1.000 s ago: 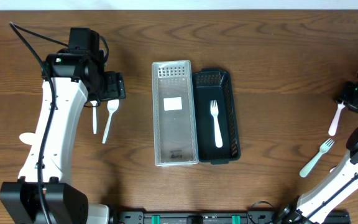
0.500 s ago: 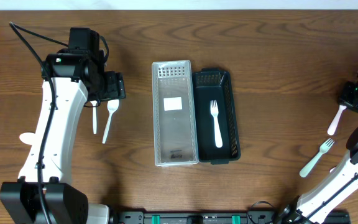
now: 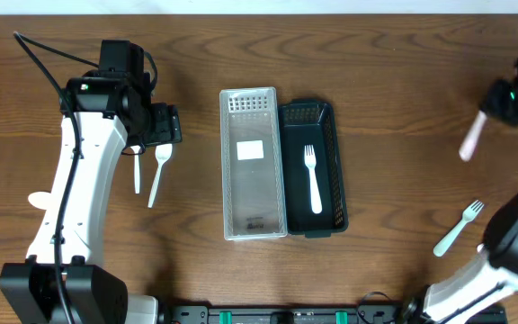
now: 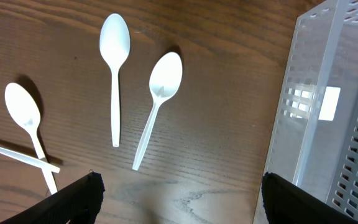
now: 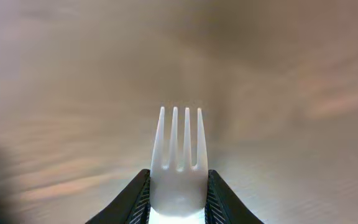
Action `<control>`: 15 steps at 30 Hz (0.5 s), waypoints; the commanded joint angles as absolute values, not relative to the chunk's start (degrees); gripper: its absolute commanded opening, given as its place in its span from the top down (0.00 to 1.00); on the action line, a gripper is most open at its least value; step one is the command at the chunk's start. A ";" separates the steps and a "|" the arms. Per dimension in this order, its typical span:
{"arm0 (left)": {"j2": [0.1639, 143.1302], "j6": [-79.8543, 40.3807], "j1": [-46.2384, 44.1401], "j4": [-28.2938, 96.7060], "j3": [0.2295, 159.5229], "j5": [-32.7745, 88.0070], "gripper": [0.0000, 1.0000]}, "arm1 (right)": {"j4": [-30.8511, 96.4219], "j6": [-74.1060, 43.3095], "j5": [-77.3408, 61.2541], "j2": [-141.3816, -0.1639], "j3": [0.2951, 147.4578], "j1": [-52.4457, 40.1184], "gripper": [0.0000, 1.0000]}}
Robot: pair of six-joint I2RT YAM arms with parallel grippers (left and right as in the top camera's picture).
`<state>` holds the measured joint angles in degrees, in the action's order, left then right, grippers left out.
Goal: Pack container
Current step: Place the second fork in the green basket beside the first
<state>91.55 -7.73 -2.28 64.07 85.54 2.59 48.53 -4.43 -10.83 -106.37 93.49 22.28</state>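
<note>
A dark brown wood-grain table [image 3: 403,72] fills the view under soft, even light

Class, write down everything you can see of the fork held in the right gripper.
The fork is pale plastic, pinkish from overhead, moulded in one piece with four straight tines. The right gripper is shut on the base of its head, pressing on both edges, so the tines stick out past the fingertips, away from the wrist camera. At the far right of the overhead view it slants down and to the left out of the gripper. Nothing else is seen touching it.
</note>
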 commanded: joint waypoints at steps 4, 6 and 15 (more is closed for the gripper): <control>91.61 -8.25 -2.11 64.20 86.11 2.35 0.16 | 49.98 -14.44 -11.99 -96.75 94.02 4.03 0.70; 91.61 -8.25 -2.11 64.20 86.11 2.35 0.16 | 50.72 -16.67 -10.72 -96.66 94.00 -1.91 0.70; 91.61 -8.23 -2.11 64.20 86.11 2.33 0.16 | 57.54 -19.73 -4.56 -101.78 93.36 -19.42 0.70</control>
